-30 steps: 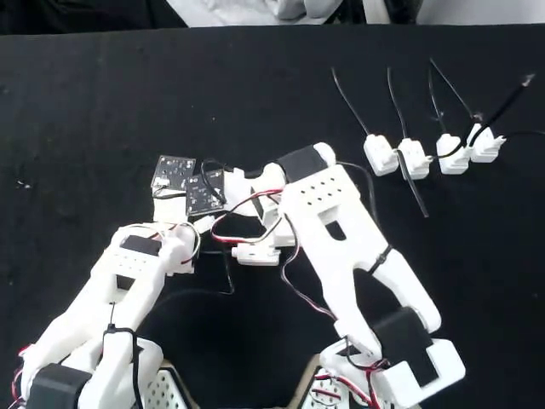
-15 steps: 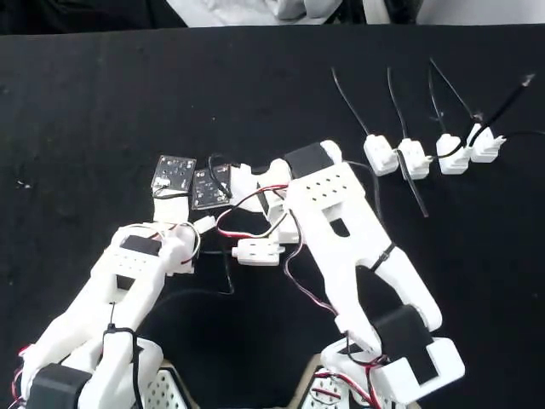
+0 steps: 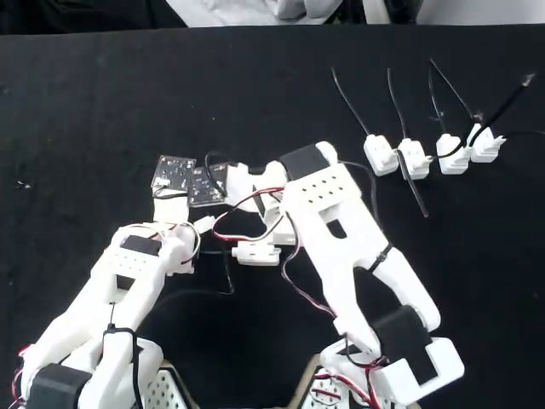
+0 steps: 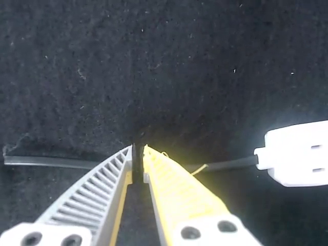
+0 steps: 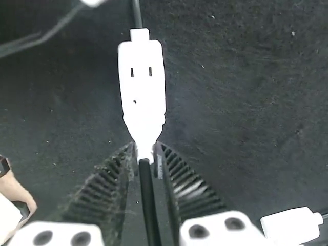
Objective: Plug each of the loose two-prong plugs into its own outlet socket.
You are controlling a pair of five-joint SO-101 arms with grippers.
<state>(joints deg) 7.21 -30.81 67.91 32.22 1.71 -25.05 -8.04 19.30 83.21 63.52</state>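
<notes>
Right wrist view shows the right gripper [image 5: 145, 154] with its jaws shut, pinching the tapered end of the white outlet socket [image 5: 142, 97], which points straight away from the fingers. The left gripper [image 4: 137, 149] has its jaws closed tight on the black cord [image 4: 46, 162] that leads right to the socket's tabbed end. Against a second ago, the right arm's wrist has crept slightly toward the far side, while the socket has barely shifted. It lies between the arms, long axis left to right, tab to the left. Four outlet sockets [image 3: 414, 158] sit in a row at far right.
</notes>
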